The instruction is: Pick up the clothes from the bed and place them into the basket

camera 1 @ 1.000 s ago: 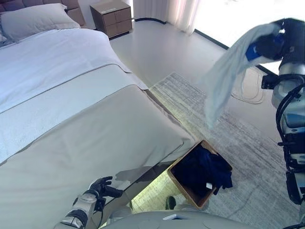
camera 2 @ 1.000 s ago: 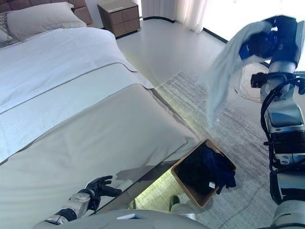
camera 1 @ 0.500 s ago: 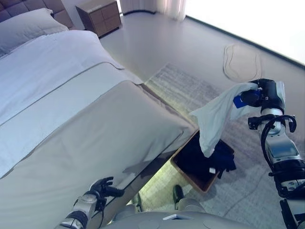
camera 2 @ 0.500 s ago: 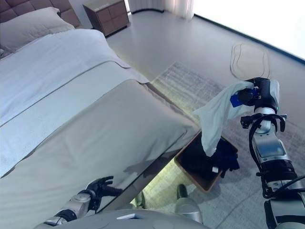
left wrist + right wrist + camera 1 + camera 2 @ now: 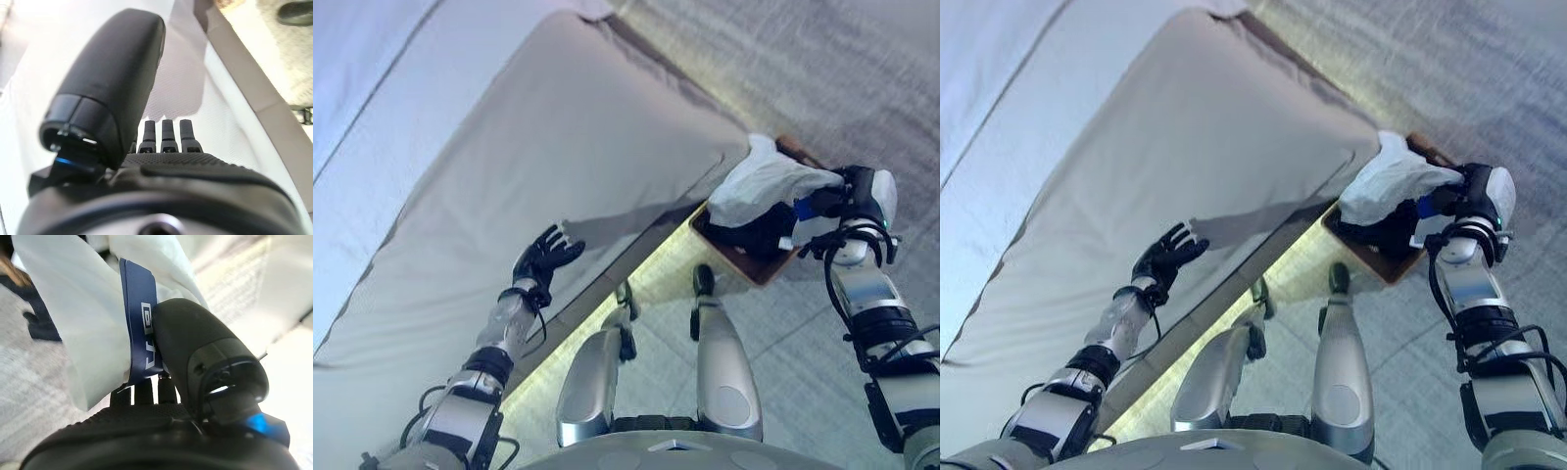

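Observation:
My right hand (image 5: 850, 192) is shut on a white garment with a blue band (image 5: 764, 181), which droops over the wooden basket (image 5: 759, 268) on the floor at the bed's corner. Dark clothes (image 5: 756, 232) lie in the basket under it. The right wrist view shows my thumb (image 5: 195, 357) pinching the white cloth (image 5: 73, 323) at its blue band (image 5: 142, 342). My left hand (image 5: 546, 258) rests open, fingers spread, on the grey bedcover (image 5: 509, 166) near the bed's edge; its straight fingers (image 5: 166, 134) show in the left wrist view.
The bed (image 5: 1058, 147) fills the left of the eye views, with a paler sheet at the upper left. A grey patterned rug (image 5: 822, 78) lies under and past the basket. Pale floor (image 5: 803, 362) shows between the bed and my right arm.
The camera has tilted down sharply. My right hand has lowered the white garment onto the basket. My left hand has stayed open on the bedcover.

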